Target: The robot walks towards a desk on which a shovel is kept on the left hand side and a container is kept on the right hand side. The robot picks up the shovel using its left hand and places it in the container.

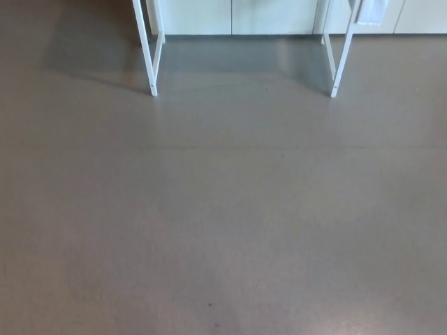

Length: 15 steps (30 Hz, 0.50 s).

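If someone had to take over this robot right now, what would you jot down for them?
Hands: neither is in view.
Things: only the white desk legs show, at the top of the head view across bare grey floor; white cabinets stand behind. The desktop, shovel and container are out of frame.
Done: nothing picked up that can be seen.
Left: walk up to the desk, take the shovel with the left hand, place it in the container.

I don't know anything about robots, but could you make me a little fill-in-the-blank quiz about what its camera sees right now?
1. Most of the picture is bare grey ____.
2. The desk legs at the top of the picture are ____ in colour.
3. The number of robot hands showing is ____.
4. The desk's top, the shovel and the container are all ____ of view.

Missing words: floor; white; zero; out
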Available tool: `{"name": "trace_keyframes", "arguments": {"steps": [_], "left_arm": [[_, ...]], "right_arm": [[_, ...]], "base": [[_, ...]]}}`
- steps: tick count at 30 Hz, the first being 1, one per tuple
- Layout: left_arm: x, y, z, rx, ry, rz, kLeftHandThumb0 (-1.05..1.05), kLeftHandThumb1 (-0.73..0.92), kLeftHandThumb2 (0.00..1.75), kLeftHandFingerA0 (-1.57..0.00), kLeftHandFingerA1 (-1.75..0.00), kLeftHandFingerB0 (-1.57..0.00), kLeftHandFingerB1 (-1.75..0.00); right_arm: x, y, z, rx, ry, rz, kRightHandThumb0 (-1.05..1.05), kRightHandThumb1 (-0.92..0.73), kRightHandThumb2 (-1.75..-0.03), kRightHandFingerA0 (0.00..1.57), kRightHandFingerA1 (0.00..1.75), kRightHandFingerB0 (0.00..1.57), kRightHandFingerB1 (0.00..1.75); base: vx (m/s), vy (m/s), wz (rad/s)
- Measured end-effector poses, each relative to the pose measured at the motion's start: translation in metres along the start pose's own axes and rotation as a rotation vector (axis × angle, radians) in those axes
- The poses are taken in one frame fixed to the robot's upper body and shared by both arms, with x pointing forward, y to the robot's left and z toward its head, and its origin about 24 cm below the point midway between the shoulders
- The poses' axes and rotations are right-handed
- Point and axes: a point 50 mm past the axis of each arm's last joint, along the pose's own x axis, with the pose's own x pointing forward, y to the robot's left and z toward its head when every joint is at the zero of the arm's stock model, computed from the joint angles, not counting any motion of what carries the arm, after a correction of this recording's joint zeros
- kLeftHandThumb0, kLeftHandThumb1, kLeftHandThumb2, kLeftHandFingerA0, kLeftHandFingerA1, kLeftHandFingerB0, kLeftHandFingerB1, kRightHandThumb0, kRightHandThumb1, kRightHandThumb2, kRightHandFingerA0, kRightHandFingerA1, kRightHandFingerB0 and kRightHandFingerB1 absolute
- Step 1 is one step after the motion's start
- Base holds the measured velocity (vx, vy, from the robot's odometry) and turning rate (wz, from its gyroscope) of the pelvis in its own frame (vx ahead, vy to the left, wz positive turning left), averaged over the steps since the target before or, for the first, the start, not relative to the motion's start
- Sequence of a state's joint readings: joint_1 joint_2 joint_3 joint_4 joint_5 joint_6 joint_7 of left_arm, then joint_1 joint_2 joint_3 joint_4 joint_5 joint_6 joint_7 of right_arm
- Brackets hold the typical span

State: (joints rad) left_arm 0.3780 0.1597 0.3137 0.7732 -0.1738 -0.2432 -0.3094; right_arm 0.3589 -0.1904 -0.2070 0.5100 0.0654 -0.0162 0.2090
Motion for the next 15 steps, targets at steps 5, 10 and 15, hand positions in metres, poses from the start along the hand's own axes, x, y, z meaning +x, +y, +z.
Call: {"name": "trace_keyframes", "arguments": {"steps": [5, 10, 15], "left_arm": [[0.001, 0.002, 0.001, 0.007, -0.015, 0.003, -0.1, 0.56, 0.57, -0.4, -0.35, -0.39, -0.33], [0.002, 0.002, 0.008, 0.02, -0.051, 0.0, -0.14, 0.54, 0.56, -0.42, -0.35, -0.35, -0.33], [0.004, 0.002, 0.011, 0.034, -0.056, -0.018, -0.13, 0.57, 0.59, -0.38, -0.35, -0.37, -0.34]], "right_arm": [[0.003, 0.004, 0.002, 0.006, -0.012, 0.006, 0.05, -0.45, -0.51, 0.63, 0.62, 0.46, 0.54], [0.004, 0.006, 0.003, 0.006, -0.018, 0.013, 0.04, -0.44, -0.51, 0.65, 0.59, 0.47, 0.52], [0.006, 0.009, 0.006, -0.012, -0.025, 0.025, 0.05, -0.44, -0.51, 0.63, 0.59, 0.47, 0.52]], "base": [[0.08, 0.182, -0.2], [0.17, 0.15, 0.04], [0.18, -0.02, 0.1]]}}
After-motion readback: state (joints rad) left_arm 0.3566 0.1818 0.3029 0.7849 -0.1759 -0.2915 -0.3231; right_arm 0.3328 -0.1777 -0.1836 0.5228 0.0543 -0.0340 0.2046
